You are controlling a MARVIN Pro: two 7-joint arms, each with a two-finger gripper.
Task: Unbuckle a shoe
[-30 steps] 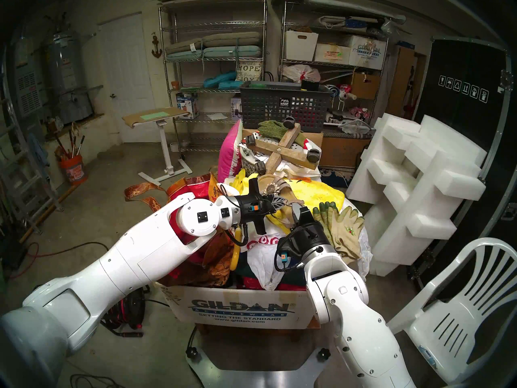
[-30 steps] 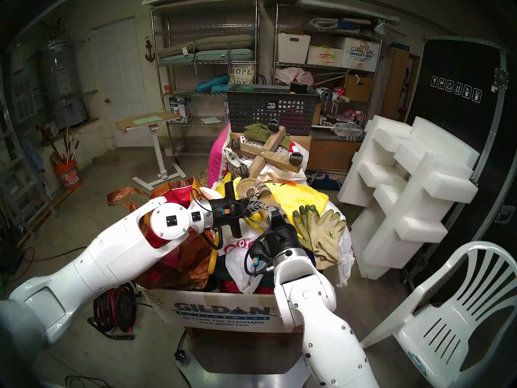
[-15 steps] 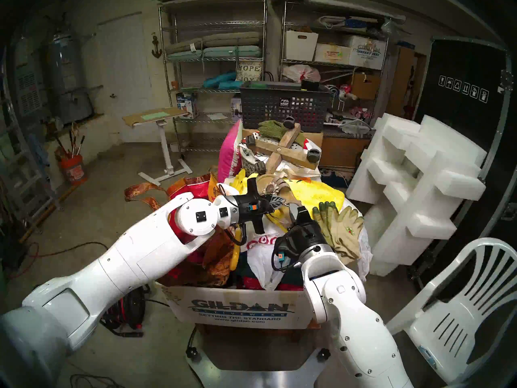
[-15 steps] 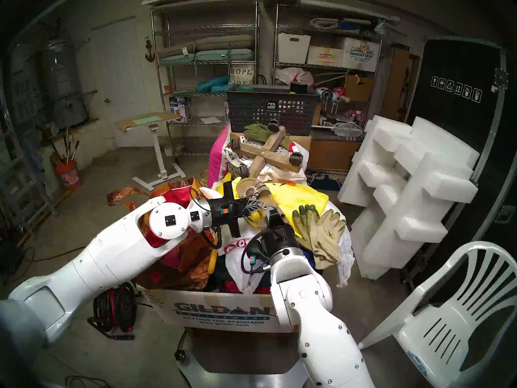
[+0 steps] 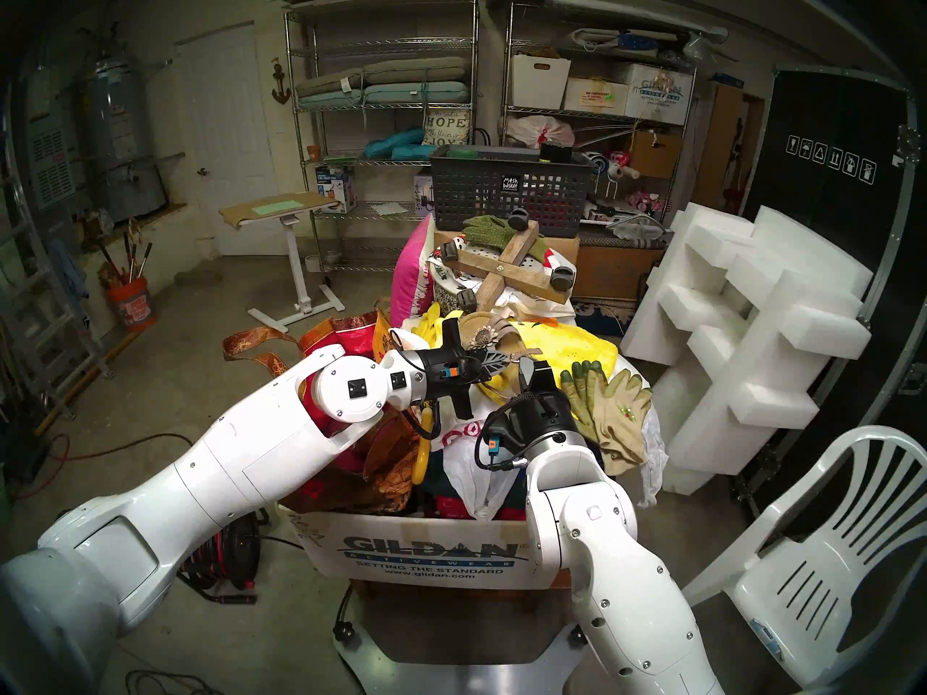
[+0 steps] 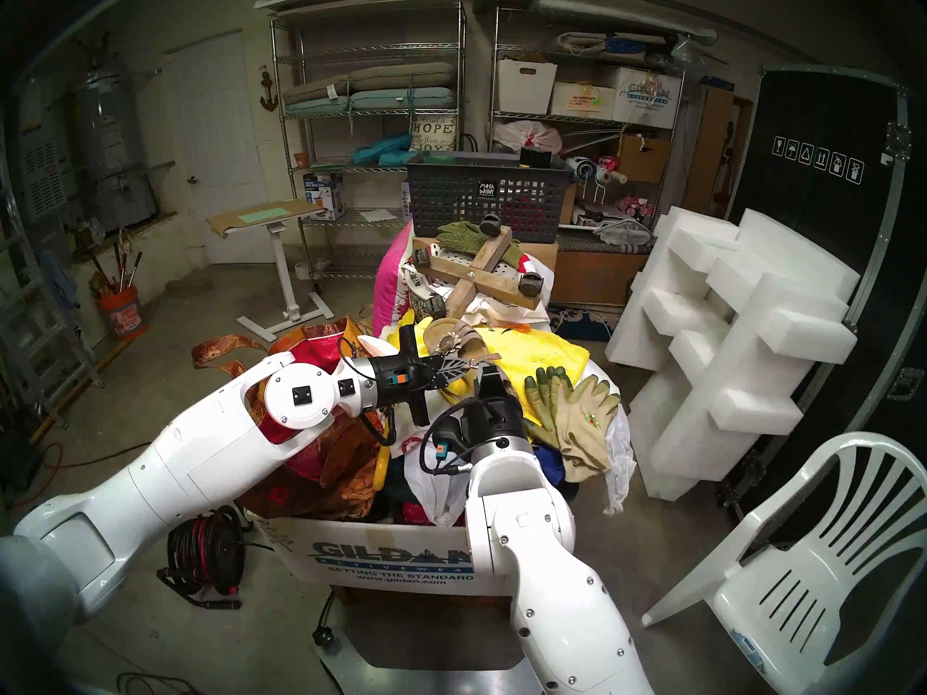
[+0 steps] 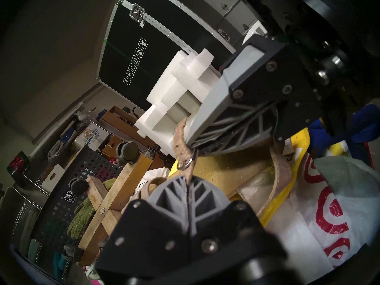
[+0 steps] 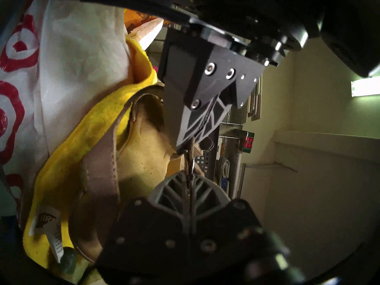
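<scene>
The tan sandal (image 5: 506, 339) with its brown-and-cream flower (image 5: 484, 337) lies on a yellow cloth (image 5: 572, 348) on top of a heaped box. Its thin strap (image 7: 180, 138) runs through a small metal buckle ring (image 7: 188, 164). My left gripper (image 5: 503, 362) is shut on the strap just below the ring, as the left wrist view (image 7: 188, 180) shows. My right gripper (image 5: 525, 367) is shut on the strap right at the other side of the ring, tip to tip with the left one (image 8: 189, 174). The strap's loose end (image 5: 532, 351) sticks out to the right.
Tan gloves with green fingertips (image 5: 609, 403) lie right beside my right gripper. A wooden cross with castors (image 5: 506, 270) and a dark mesh basket (image 5: 506, 192) stand behind the sandal. White foam blocks (image 5: 752, 328) and a white plastic chair (image 5: 827, 553) are at the right. The GILDAN box (image 5: 431, 553) is in front.
My right wrist and forearm have swung to the left and the right gripper has shifted slightly left and up. The strap's loose end now points out to the right. The left arm barely moved.
</scene>
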